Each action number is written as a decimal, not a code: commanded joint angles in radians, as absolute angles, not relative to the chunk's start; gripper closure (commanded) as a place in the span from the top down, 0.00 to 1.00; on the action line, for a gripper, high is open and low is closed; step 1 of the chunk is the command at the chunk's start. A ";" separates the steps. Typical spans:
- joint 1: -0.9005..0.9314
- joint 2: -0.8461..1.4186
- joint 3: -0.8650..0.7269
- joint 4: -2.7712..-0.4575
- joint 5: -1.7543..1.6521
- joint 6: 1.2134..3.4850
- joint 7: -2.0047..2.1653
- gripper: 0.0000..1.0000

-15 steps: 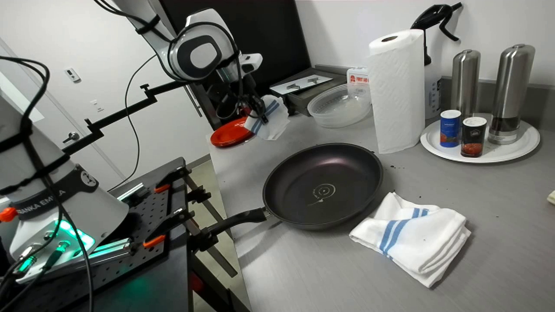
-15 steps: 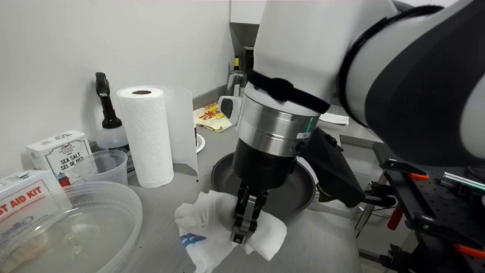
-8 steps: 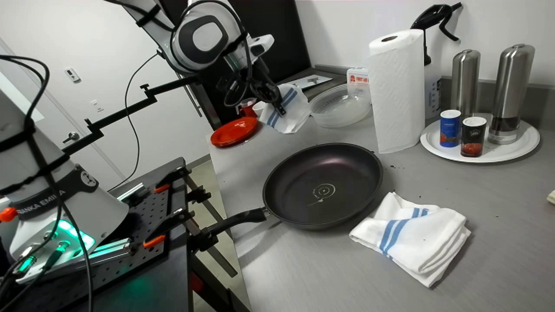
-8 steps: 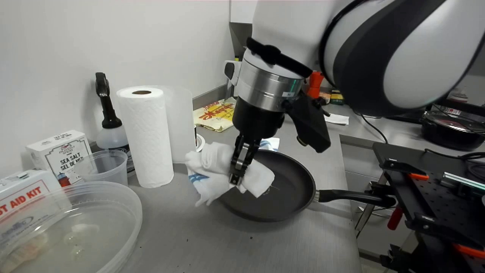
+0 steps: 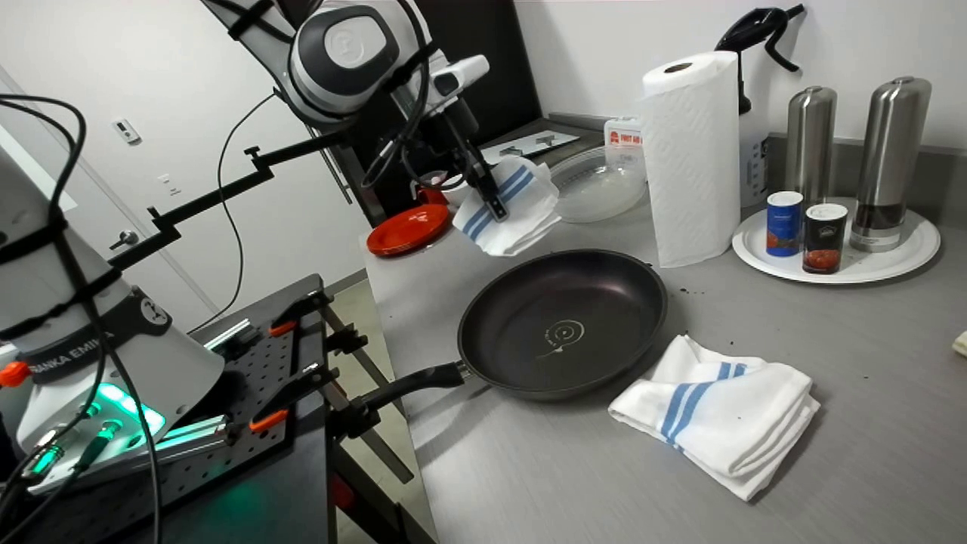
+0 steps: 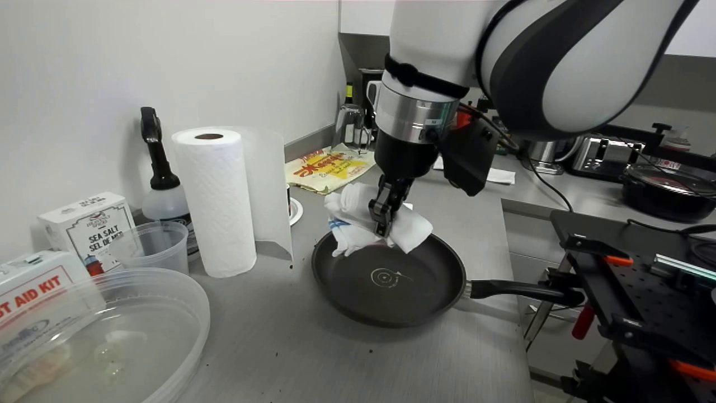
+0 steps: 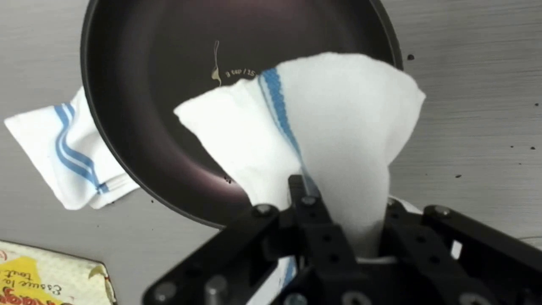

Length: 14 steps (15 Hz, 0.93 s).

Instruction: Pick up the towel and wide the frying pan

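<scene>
The room was part kitchen, part robotics lab. The tabletop [image 5: 544,472] held a frying pan [image 5: 570,317], a paper towel roll [image 5: 691,162], a sea salt box [image 6: 95,229] and, on a white plate [image 5: 922,238], two steel mills [image 5: 895,151]; a toaster [image 6: 608,158] and a lidded pot [image 6: 663,196] stood farther off. Nearby, a Franka arm [image 5: 344,47] stood on a perforated black board [image 5: 261,378] edged by clamps [image 5: 295,389].

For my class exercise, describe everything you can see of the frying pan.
The frying pan is round, black and shiny inside, as if coated, with pale ring-shaped printing and a streak near it. Its long black handle joins at a metallic neck. It sits upright on the grey counter, the handle reaching past the edge. The folded towel lies close by, contact unclear; the small striped cloth apparently hangs above part of the pan, not touching.
</scene>
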State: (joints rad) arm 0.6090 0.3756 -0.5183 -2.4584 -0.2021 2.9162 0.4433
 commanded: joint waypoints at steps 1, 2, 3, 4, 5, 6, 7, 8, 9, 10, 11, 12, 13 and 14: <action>0.579 0.335 -0.485 -2.503 -0.222 2.879 0.520 0.05; 0.568 0.339 -0.471 -2.512 -0.217 2.886 0.529 0.05; 0.553 0.344 -0.453 -2.522 -0.208 2.901 0.536 0.05; 0.540 0.350 -0.438 -2.527 -0.203 2.911 0.542 0.05; 0.522 0.358 -0.417 -2.532 -0.194 2.920 0.547 0.05; 0.504 0.364 -0.395 -2.535 -0.185 2.928 0.548 0.05; 0.484 0.372 -0.372 -2.537 -0.177 2.941 0.548 0.05; 0.463 0.377 -0.345 -2.539 -0.166 2.957 0.540 0.05; 0.445 0.385 -0.323 -2.539 -0.155 2.977 0.532 0.05; 0.433 0.396 -0.304 -2.538 -0.147 3.005 0.524 0.05; 0.430 0.410 -0.296 -2.536 -0.145 3.041 0.520 0.05; 0.430 0.425 -0.291 -2.531 -0.139 3.072 0.513 0.05; 0.429 0.440 -0.285 -2.527 -0.126 3.094 0.502 0.05; 0.442 0.455 -0.293 -2.521 -0.115 3.113 0.496 0.05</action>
